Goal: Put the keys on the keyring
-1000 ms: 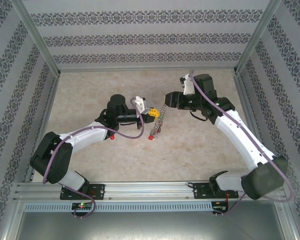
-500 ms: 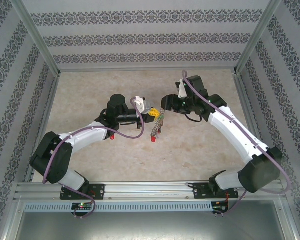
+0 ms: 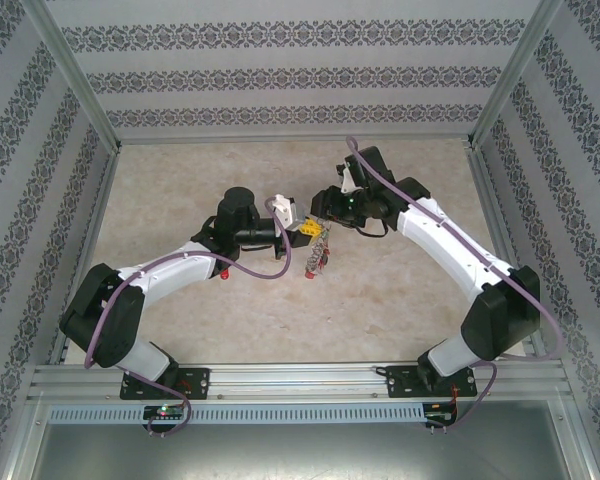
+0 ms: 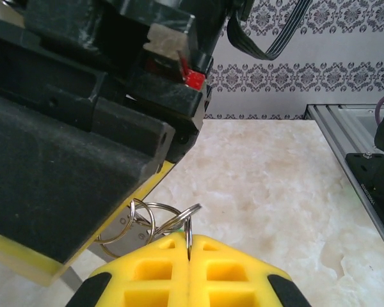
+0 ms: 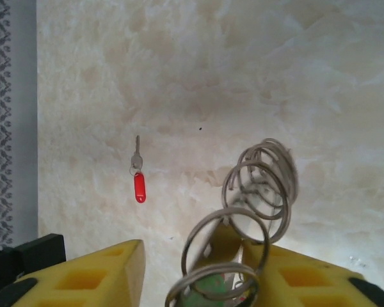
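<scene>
On mottled marble table (image 3: pixel 280 320), left gripper (image 4: pixel 189 242) clamps thin wire keyring (image 3: pixel 318 252); right gripper (image 5: pixel 193 256) gapes.

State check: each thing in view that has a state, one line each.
keyring: lifted off the table, small rings and tags hanging down
left gripper: fingers shut on the keyring
right gripper: fingers open, keyring's coils between them, gap on one side
red-tagged key: loose, lying flat on the table, not on the keyring
</scene>
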You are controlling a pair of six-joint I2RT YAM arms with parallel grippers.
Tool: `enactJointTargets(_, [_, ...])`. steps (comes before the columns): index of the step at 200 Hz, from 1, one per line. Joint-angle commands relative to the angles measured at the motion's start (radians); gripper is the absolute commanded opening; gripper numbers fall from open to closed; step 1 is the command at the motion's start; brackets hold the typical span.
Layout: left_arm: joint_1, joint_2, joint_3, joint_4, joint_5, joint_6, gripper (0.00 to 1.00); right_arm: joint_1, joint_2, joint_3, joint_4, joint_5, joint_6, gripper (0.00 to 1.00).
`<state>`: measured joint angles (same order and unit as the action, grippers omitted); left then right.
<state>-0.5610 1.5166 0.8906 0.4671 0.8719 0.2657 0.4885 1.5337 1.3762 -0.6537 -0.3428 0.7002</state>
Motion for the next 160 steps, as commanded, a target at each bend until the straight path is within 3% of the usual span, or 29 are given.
enactJointTargets(1, [-0.01,-0.022,0.044,-0.018,0.002,0.046,0.0,-0.001,0.026,0.021,-0.038,-0.009,0.01,0.37])
enactJointTargets(74, [-0.01,-0.034,0.069,-0.146,0.001,0.114,0.05,-0.053,-0.024,-0.03,0.063,-0.018,0.001,0.07])
enactJointTargets(91, [-0.01,-0.033,0.07,-0.146,0.011,0.104,0.21,-0.063,-0.027,-0.036,0.086,-0.037,0.004,0.05])
enactJointTargets(97, [-0.01,-0.032,0.072,-0.143,0.016,0.1,0.22,-0.067,-0.03,-0.044,0.107,-0.055,0.003,0.0])
enactJointTargets(105, [-0.009,-0.031,0.077,-0.148,0.031,0.098,0.22,-0.072,-0.036,-0.057,0.137,-0.075,0.004,0.0])
enactJointTargets(138, [-0.007,-0.031,0.091,-0.166,0.047,0.084,0.4,-0.089,-0.059,-0.086,0.208,-0.095,0.009,0.0])
enactJointTargets(160, [0.01,-0.047,0.069,-0.1,0.052,0.02,0.42,-0.108,-0.074,-0.112,0.268,-0.13,-0.001,0.0])
